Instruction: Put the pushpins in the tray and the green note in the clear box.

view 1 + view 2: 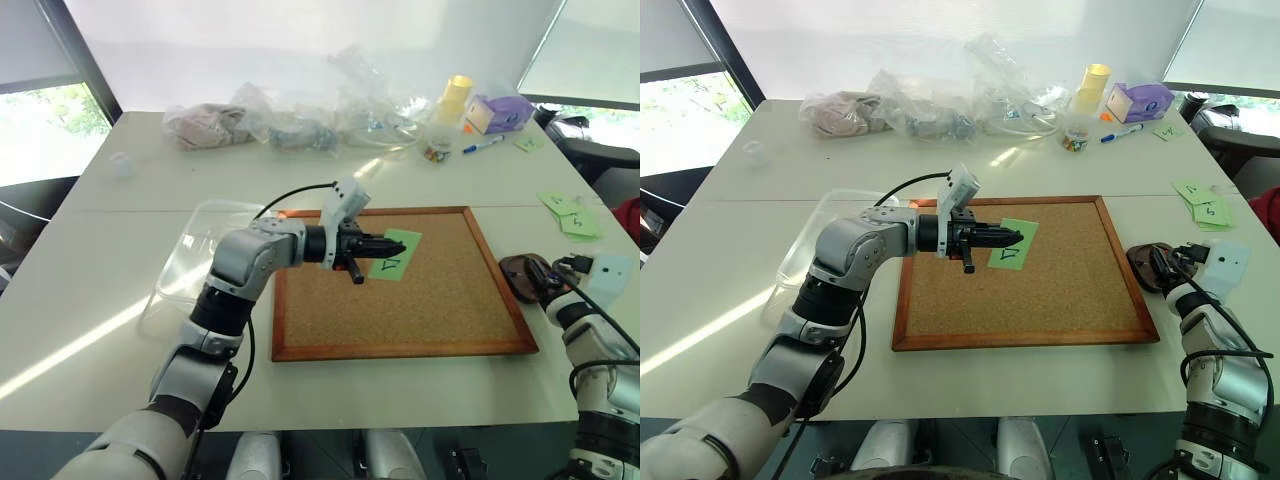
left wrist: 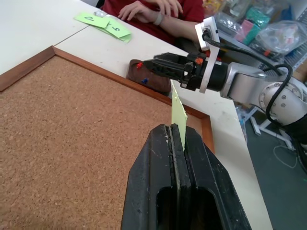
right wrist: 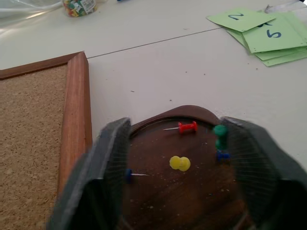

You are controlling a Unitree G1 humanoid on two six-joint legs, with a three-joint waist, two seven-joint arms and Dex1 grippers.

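The green note [image 1: 398,258] hangs above the cork board [image 1: 420,320], pinched at one edge by my left gripper [image 1: 376,245], which is shut on it. In the left wrist view the note [image 2: 178,111] stands up from between the closed fingers [image 2: 192,158]. The clear box [image 1: 190,262] sits left of the board. At the board's right edge lies the dark brown tray [image 3: 163,191], and in it are several pushpins [image 3: 185,127], red, yellow, green and blue. My right gripper [image 3: 177,123] is open over the tray, one finger at each side.
Other green slips [image 1: 570,212] lie at the far right. Clear plastic bags [image 1: 300,120], a yellow cup [image 1: 456,98], a purple box [image 1: 498,112] and a jar of pins [image 1: 437,150] line the table's back. A person in a red top [image 2: 158,12] sits beyond the tray.
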